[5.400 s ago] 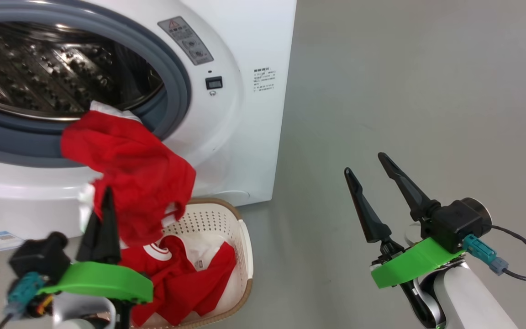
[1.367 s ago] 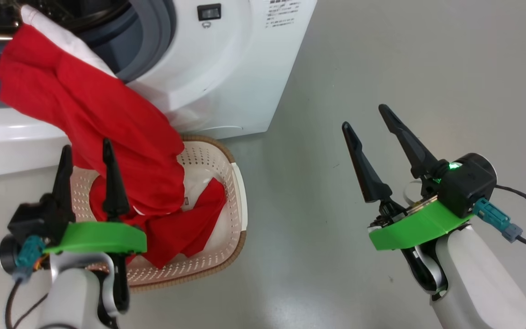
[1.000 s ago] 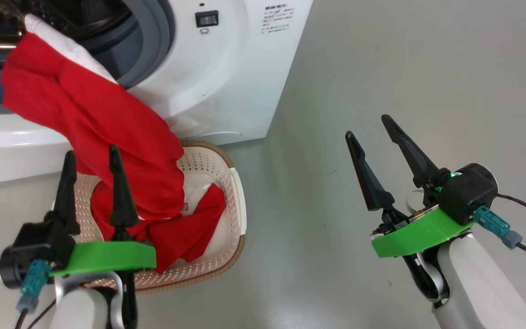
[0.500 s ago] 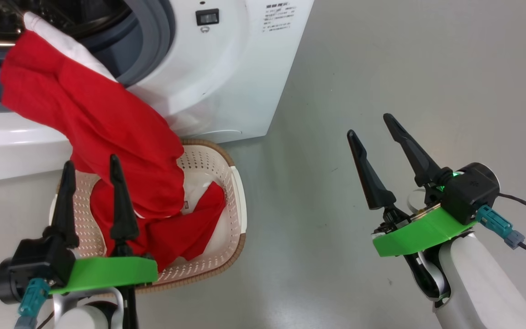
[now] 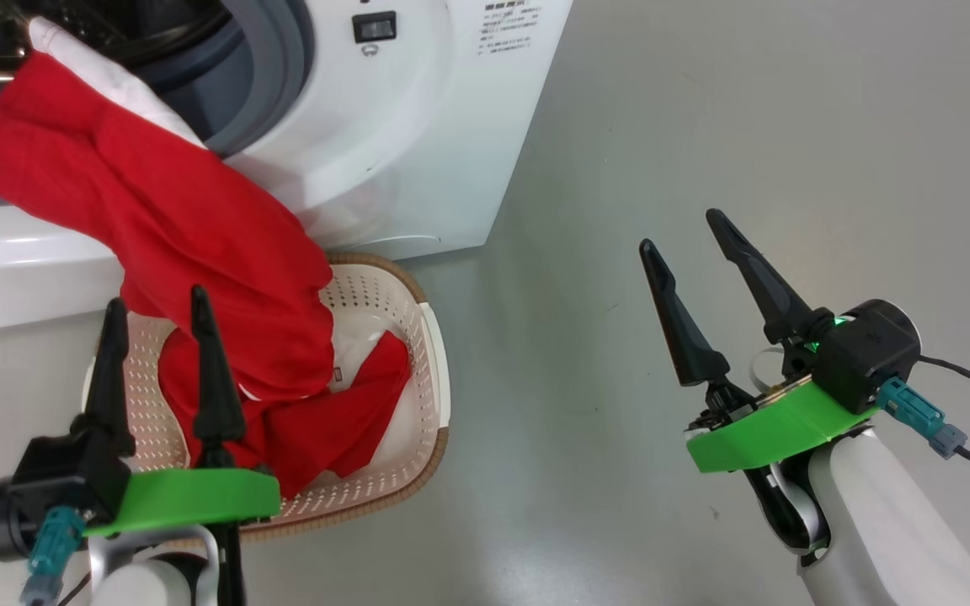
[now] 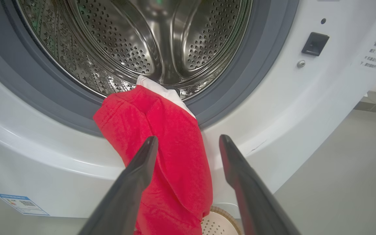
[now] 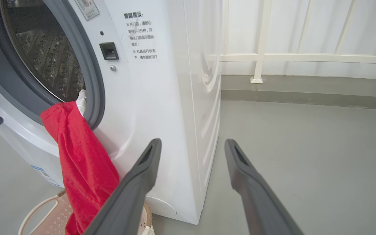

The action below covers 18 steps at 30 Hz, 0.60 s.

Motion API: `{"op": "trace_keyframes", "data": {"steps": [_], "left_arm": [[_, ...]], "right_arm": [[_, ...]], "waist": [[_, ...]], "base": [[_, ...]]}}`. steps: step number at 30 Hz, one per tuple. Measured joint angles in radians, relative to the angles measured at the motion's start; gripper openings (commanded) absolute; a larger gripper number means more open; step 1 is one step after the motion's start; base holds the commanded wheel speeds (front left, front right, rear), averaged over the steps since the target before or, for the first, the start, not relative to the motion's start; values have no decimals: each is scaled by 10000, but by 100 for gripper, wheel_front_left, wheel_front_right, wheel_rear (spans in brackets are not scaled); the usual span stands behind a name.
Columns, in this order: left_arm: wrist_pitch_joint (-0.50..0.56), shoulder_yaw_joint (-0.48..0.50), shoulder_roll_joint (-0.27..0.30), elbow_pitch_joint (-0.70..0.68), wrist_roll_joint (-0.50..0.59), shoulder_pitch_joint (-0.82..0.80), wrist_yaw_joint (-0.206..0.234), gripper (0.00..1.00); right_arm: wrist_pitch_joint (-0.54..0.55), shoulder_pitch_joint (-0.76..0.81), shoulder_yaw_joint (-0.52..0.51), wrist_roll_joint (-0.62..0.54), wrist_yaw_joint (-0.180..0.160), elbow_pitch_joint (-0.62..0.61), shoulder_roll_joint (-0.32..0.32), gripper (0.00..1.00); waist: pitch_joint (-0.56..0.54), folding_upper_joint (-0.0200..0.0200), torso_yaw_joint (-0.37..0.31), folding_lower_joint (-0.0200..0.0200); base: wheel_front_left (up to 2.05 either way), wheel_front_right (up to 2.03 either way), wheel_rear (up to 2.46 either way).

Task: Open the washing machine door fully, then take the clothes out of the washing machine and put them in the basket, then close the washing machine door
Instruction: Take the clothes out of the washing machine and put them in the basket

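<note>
Released now, the red garment that the left tool (image 5: 155,297) pinched some seconds ago hangs free, and that tool's fingers stand apart, holding nothing.

The washing machine (image 5: 418,168) fills the upper left of the head view, its right front corner ending beside wide bare floor (image 5: 704,126). The clothes (image 5: 199,244) drape from the grey rubber ring (image 6: 256,65) down the white front into the basket (image 5: 430,379), where more red fabric lies bunched. The basket sits on the floor, tight against the machine's lower front near that corner.

The left tool hovers over the basket's near left side; whether its fingers touch the fabric, I cannot tell. The right tool (image 5: 679,229), fingers apart and empty, is over open floor well to the right.

The left wrist view adds the perforated steel drum (image 6: 142,42), with the garment's white trim caught at its lip, and a blue label (image 6: 21,204) low on the front. The right wrist view adds the machine's side panel and a white railing (image 7: 305,58) behind.
</note>
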Motion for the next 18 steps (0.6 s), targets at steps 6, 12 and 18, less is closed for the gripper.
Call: {"op": "trace_keyframes", "data": {"steps": [6, 12, 18], "left_arm": [[2, 84, 27, 512, -77, -484, 23, 100], [-2, 219, 128, 1342, -203, -1327, 12, 100], [-42, 408, 451, 2581, -263, -2483, -77, 100]], "right_arm": [[0, -6, 23, 0, 0, 0, 38, 100], [0, -30, 100, 0, 0, 23, 54, 100], [0, -58, 192, 2, 0, 56, 96, 100]], "waist": [[62, 0, -36, 0], [107, 0, -141, 0], [171, 0, -274, 0]], "base": [[0, 0, 0], [0, 0, 0], [0, 0, 0]]}}
